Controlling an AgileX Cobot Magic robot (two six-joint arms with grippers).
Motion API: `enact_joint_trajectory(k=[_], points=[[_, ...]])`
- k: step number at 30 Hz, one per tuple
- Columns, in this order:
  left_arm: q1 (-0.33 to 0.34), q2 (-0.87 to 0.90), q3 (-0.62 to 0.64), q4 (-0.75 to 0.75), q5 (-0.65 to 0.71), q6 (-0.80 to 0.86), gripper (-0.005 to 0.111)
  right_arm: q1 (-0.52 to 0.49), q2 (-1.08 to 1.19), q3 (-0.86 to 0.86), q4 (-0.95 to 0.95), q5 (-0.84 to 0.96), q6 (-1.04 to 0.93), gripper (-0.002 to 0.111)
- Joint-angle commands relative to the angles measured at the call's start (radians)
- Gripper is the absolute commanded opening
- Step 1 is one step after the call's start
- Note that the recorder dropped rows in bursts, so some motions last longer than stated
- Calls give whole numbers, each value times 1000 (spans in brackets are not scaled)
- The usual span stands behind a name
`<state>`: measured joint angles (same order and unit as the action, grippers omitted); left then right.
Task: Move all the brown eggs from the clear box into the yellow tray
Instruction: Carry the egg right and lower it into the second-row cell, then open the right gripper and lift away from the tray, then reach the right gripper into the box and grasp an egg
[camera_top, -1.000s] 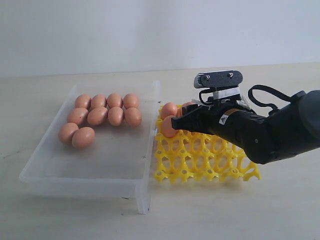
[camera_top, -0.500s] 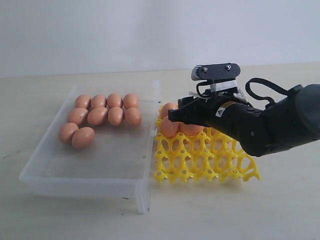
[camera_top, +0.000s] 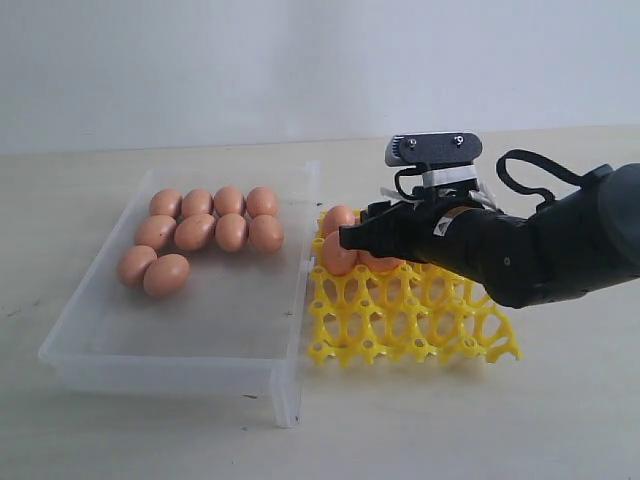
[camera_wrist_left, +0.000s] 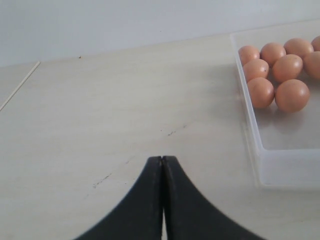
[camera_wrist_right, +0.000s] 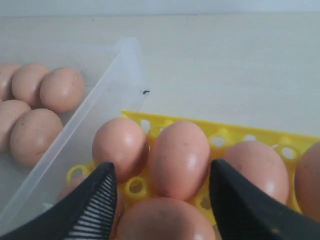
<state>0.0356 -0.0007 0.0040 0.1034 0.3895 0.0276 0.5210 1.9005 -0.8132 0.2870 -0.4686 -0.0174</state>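
Several brown eggs lie at the far end of the clear box. To its right stands the yellow tray, with eggs in its far rows, partly hidden by my right arm. My right gripper hovers low over the tray's far left part. In the right wrist view it is open, its fingers either side of an egg seated in the second row, behind it four eggs in the far row. My left gripper is shut and holds nothing over bare table beside the box.
The tray touches the clear box's right wall. The near rows of the tray are open cells with pointed posts. A small clasp tab sticks out at the box's near right corner. A pale wall stands behind the table.
My right gripper has shifted slightly above the tray and its jaws have widened. More of the egg in the second row shows under it. Eggs in the box have not moved.
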Motion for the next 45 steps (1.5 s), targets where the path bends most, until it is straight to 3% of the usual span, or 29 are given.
enact_joint_trajectory(k=[1, 12, 15, 32, 36, 40, 45], points=[[-6, 1, -4, -2, -9, -5, 0, -13, -2, -6, 58, 44, -8, 54], [-6, 1, -4, -2, -9, -5, 0, -26, -2, -81, 65, 273, 73, 53], [-6, 1, -4, -2, -9, -5, 0, -20, -10, -115, 65, 359, 73, 48], [-6, 1, -4, -2, -9, -5, 0, 3, -196, -160, 57, 378, 103, 46], [-6, 1, -4, -2, -9, -5, 0, 60, -191, -294, 24, 597, -37, 46], [-6, 1, -4, -2, -9, -5, 0, 138, -99, -545, 74, 967, -213, 45], [-6, 1, -4, -2, -9, -5, 0, 202, 87, -855, 56, 1213, -178, 44]])
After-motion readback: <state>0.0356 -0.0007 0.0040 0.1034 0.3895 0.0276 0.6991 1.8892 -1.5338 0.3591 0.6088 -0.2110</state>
